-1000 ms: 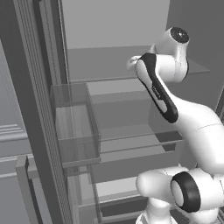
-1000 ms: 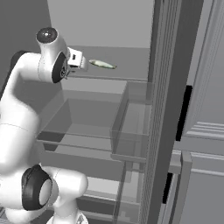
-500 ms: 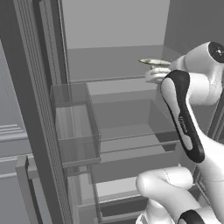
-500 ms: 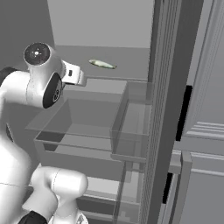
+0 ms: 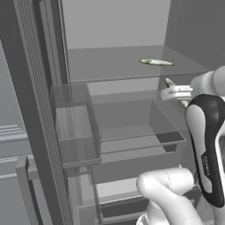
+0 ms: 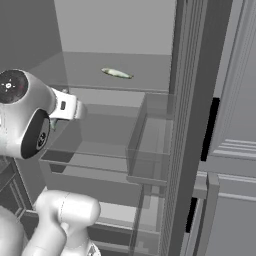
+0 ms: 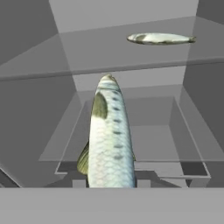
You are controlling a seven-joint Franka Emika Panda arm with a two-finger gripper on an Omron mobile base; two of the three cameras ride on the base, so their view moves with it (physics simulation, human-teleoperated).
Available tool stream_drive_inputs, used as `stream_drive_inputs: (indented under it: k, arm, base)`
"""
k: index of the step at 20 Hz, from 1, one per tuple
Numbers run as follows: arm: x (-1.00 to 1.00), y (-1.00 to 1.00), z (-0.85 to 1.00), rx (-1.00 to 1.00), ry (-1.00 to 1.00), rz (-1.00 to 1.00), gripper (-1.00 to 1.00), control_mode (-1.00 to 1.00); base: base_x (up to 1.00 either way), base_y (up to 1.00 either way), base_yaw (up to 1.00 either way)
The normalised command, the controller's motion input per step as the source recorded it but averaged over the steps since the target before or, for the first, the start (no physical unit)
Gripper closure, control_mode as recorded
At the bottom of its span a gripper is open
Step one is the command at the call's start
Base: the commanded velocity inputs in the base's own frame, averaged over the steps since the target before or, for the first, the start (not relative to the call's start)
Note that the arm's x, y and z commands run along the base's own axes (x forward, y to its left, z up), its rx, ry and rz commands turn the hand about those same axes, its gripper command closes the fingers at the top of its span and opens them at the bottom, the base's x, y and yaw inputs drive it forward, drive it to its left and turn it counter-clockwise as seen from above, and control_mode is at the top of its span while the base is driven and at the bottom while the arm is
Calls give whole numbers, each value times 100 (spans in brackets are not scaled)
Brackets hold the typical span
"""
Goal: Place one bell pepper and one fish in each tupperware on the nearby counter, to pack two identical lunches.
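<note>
Fingertips hidden under held fish (image 7: 109, 140); gripper (image 5: 176, 93) closed on it, apparently, in front of open fridge. Clear drawer (image 7: 131, 144) beyond, below glass shelf (image 5: 114, 63). Second fish (image 7: 159, 39) lying farther back on that shelf.

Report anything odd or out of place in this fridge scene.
Nothing is damaged or spilled. One fish is gripped in the tool, pointing into the fridge above the clear drawer. A second fish lies flat on the glass shelf.

Held fish's (image 7: 110, 140) tail (cut off)
</note>
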Motion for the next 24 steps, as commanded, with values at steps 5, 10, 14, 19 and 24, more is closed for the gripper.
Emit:
stream_drive_inputs:
  k: [5, 10, 14, 19, 24]
  arm:
    - [-38, 9, -24, -8, 4, 0, 100, -100]
    - [-20, 4, -20, -3, 6, 1, 100, -100]
    - [-14, 0, -6, 0, 1, 1, 100, 100]
    - [0, 0, 0, 0, 0, 0, 100, 100]
    - [0, 0, 0, 0, 0, 0, 100, 100]
  base:
    - [0, 0, 0]
    - [0, 0, 0]
    - [-73, 0, 2]
    - [-100, 6, 9]
    - [-100, 43, 33]
